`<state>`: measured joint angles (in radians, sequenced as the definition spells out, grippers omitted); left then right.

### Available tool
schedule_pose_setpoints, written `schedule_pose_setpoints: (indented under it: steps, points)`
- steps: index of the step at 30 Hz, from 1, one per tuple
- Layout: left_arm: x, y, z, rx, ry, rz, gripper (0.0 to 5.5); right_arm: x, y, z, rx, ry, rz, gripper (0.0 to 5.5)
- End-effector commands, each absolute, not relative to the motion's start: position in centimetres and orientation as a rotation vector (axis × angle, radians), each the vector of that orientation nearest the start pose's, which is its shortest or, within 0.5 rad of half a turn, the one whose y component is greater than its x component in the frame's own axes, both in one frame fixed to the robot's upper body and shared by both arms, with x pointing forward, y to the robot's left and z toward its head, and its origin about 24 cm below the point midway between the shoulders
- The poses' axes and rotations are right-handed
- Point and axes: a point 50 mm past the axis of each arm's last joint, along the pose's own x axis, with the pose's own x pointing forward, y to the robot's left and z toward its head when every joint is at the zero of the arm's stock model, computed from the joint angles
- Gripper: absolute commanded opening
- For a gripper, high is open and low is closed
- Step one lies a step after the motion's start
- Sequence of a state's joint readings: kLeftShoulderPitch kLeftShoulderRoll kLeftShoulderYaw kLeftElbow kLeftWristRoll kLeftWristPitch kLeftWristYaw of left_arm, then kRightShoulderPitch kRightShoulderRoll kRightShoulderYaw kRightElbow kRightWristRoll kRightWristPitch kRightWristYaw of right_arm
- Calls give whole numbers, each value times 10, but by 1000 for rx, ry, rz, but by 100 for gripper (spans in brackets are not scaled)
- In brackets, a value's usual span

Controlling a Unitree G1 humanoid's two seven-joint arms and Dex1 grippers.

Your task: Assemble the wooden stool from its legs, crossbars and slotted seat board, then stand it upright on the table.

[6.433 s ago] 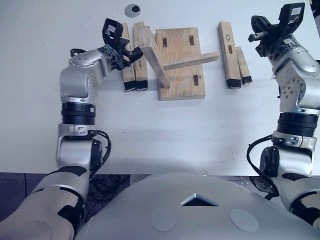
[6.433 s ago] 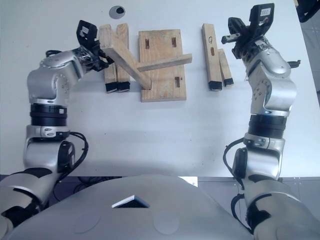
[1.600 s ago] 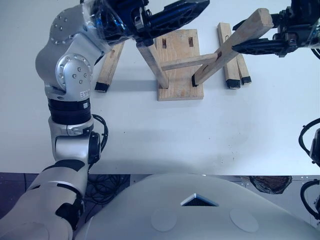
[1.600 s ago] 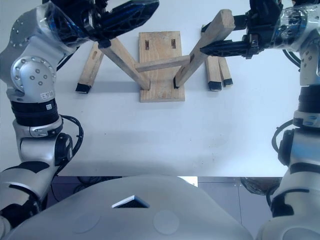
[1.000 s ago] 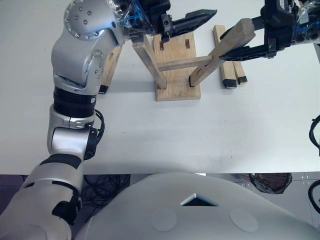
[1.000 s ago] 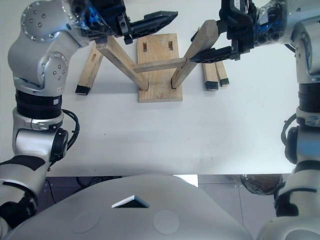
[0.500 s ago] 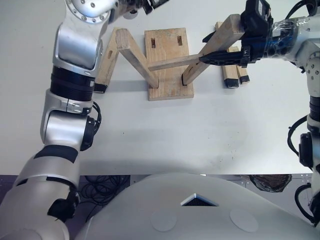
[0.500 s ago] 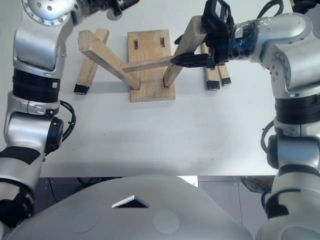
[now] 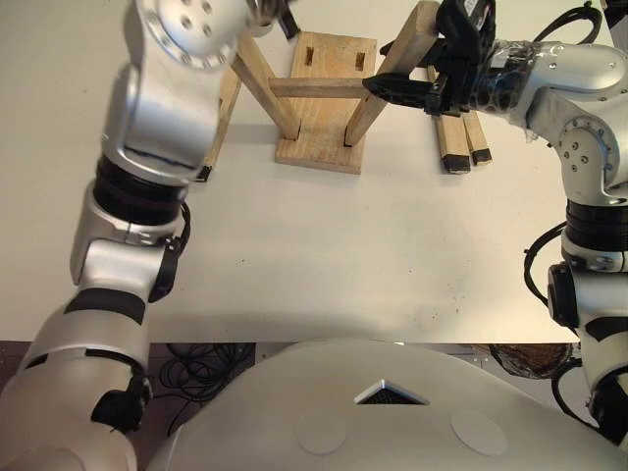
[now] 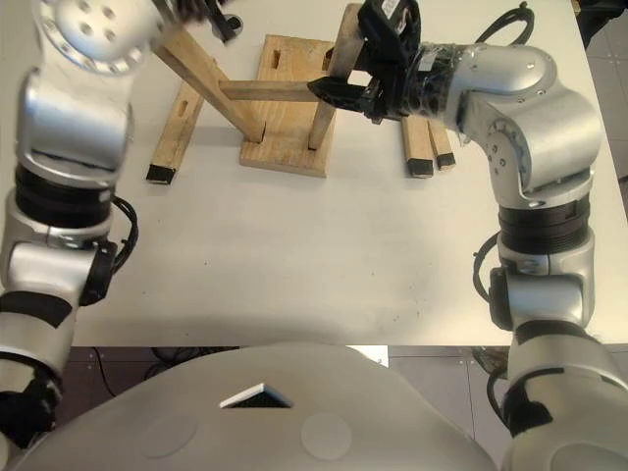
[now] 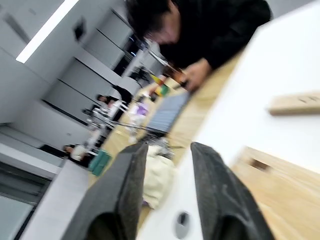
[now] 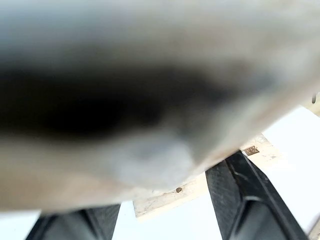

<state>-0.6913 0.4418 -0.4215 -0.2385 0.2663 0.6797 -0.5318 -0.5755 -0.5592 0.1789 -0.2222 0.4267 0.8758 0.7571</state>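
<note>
The slotted seat board [image 9: 322, 137] lies flat at the far middle of the table. Two legs stand slanted in it, the left leg [image 9: 263, 83] and the right leg [image 9: 385, 78], joined by a crossbar [image 9: 312, 88]. My right gripper [image 9: 390, 80] is shut on the right leg near its upper end; in the right wrist view the wood sits between its fingers [image 12: 250, 195]. My left gripper [image 11: 167, 150] is open with nothing between its fingers, up by the top of the left leg at the far edge of the eye views.
Two loose wooden pieces [image 9: 456, 137] lie side by side right of the board. Another loose leg [image 9: 218, 113] lies left of it, partly behind my left arm. The near half of the white table [image 9: 343, 255] is bare.
The head camera has not shifted. The right leg and crossbar now stand steeper on the board, still in my right gripper. My left arm has swung closer over the left leg.
</note>
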Motion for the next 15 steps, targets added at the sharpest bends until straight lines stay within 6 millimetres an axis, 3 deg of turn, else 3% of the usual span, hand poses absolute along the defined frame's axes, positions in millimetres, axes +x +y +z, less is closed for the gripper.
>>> schedule_pose_setpoints:
  steps: [1,3,4,5,7,10,12,15]
  points:
    - [289,86,95,918,277,-699,70,289,-132,136,-207,448,974,213]
    - [270,86,42,931,444,-769,30,288,-129,138,-203,441,988,213]
    - [265,85,30,926,479,-783,3,287,-127,139,-203,436,998,213]
    - [265,85,27,919,481,-781,0,287,-126,141,-203,431,1010,213]
    - [276,82,44,861,396,-737,0,285,-123,142,-204,426,1030,213]
    - [309,80,120,627,84,-576,0,284,-122,145,-206,406,1048,213]
    - [322,90,179,448,-91,-509,0,287,-128,148,-207,387,1030,265]
    - [324,105,231,263,-213,-524,0,291,-138,159,-208,342,1042,315]
